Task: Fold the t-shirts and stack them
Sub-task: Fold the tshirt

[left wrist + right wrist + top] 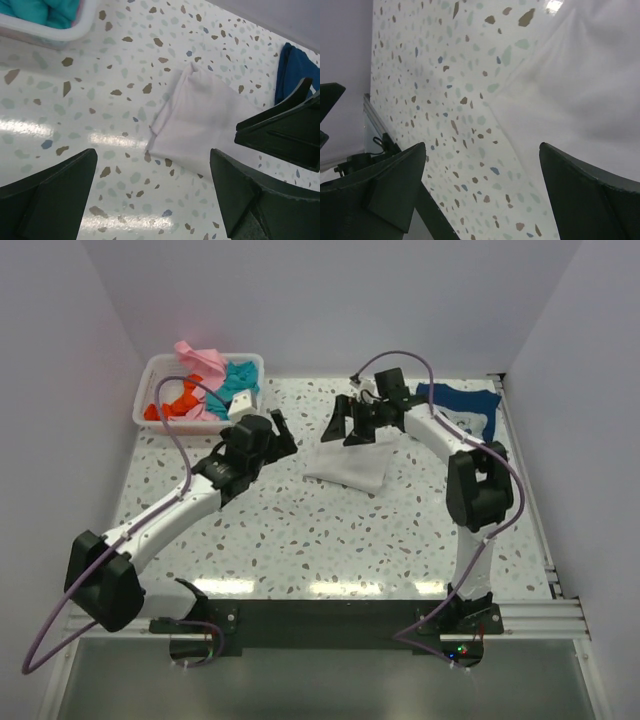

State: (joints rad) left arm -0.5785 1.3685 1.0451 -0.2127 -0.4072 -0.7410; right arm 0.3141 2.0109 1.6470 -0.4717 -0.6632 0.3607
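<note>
A folded white t-shirt [347, 465] lies flat on the speckled table, mid-back. My left gripper [283, 432] hovers just left of it, open and empty. In the left wrist view the white t-shirt [200, 125] sits ahead of the left gripper [155, 195]. My right gripper [345, 425] hangs open over the shirt's far edge, holding nothing. The right wrist view shows the white t-shirt [580, 85] beside and under the right gripper [482, 190]. A navy t-shirt [465, 405] lies at the back right, and the navy t-shirt [295, 70] also shows in the left wrist view. Pink [200, 356], teal [238, 378] and orange [178, 403] t-shirts fill the basket.
A white slotted basket [150, 375] stands at the back left corner; its rim [75, 31] shows in the left wrist view. White walls close the table on the left, back and right. The right gripper's dark fingers [285, 130] cross the left wrist view.
</note>
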